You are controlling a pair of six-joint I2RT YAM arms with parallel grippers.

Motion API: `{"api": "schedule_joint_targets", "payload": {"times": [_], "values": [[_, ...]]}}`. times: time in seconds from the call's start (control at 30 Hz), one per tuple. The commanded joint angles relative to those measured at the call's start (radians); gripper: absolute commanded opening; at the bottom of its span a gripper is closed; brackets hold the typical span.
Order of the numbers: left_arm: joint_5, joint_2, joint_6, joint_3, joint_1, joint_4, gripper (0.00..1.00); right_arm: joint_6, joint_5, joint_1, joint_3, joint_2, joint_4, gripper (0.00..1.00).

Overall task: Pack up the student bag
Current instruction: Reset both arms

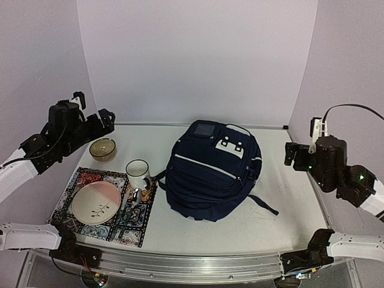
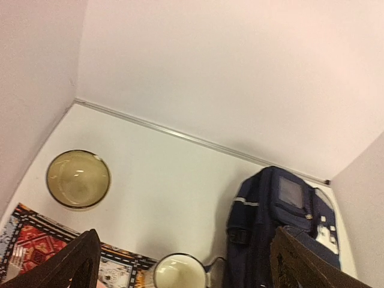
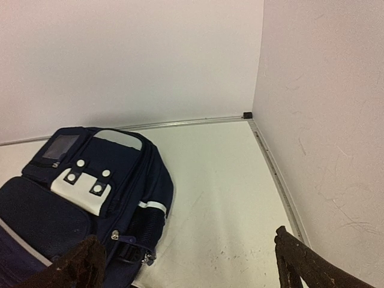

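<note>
The student bag is a large dark navy backpack with white stripe trim. It lies flat in the middle of the table, zipped shut as far as I can see. It also shows at the lower right of the left wrist view and at the lower left of the right wrist view. My left gripper hangs open and empty above the table's far left, over the bowl. In its own view the fingers stand wide apart. My right gripper hangs open and empty to the right of the bag, its fingers spread wide.
An olive glass bowl stands at the far left. A patterned placemat at the front left holds a pale plate, a white mug and a small metal utensil. A strap trails right of the bag.
</note>
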Motion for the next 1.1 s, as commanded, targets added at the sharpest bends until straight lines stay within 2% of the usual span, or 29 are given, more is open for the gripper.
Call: {"api": "schedule_joint_targets", "payload": {"times": [0.0,0.2,0.3,0.53,0.73,1.07], "values": [[-0.1,0.062,0.06,-0.026,0.107,-0.017,1.0,-0.069,0.054,-0.068,-0.01,0.081,0.161,0.98],[0.057,-0.041,0.097,-0.059,0.382,0.011,1.0,-0.092,-0.229,-0.375,-0.028,0.071,0.23,0.98],[0.088,-0.091,0.137,-0.063,0.423,0.006,1.0,-0.109,-0.281,-0.47,-0.026,0.043,0.228,0.98],[0.04,-0.309,0.251,-0.092,0.403,0.014,1.0,-0.105,-0.27,-0.494,-0.059,-0.203,0.178,0.98],[0.004,-0.516,0.328,-0.16,0.368,0.084,1.0,-0.144,-0.319,-0.494,-0.105,-0.396,0.14,0.98],[-0.012,-0.625,0.339,-0.24,0.363,0.114,1.0,-0.182,-0.348,-0.493,-0.166,-0.538,0.134,0.98]]}}
